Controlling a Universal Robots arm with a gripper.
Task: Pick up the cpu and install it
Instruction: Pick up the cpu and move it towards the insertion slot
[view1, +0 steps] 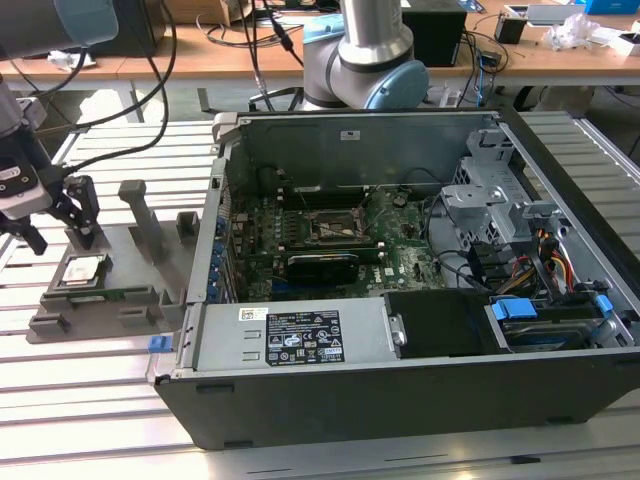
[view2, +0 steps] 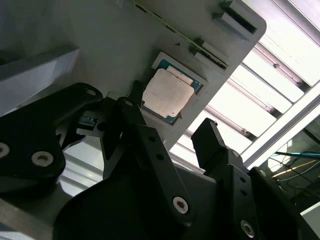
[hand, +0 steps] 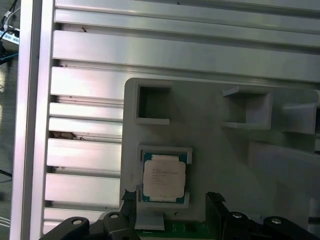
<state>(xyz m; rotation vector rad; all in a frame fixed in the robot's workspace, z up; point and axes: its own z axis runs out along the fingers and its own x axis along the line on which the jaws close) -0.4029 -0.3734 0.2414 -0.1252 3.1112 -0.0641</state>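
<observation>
The flat grey moulded plastic holder plate (view1: 130, 290) lies on the slatted aluminium table (view1: 100, 400), at the exterior view's left of the open black desktop computer case (view1: 400, 400); the plate's edge on that side sits just beside the case's side wall, while bare slats run free along its other edges; two upright grey posts (view1: 140, 215) rise from the plate between the cpu's recess and the case. Inside the case, the square black-and-metal socket frame (view1: 330, 228) sits on the green motherboard (view1: 400, 255), with open room above it and drive cages at the exterior view's right.

The cpu (view1: 82, 270), a thin square chip with a dull silvery top and blue-green rim, rests flat in a shallow recess of the plate; the black two-fingered gripper (view1: 55, 222) hangs over it with its jaws apart and nothing between them. In both wrist views the cpu (view2: 170, 95) (hand: 164, 177) lies just beyond the gap between the two dark fingers (view2: 145, 140), clear of both.

The gripper's upper body is cut off at the exterior view's left edge; in the first wrist view the gripper (hand: 172, 200) shows only its finger ends; those tips do not touch the plate
</observation>
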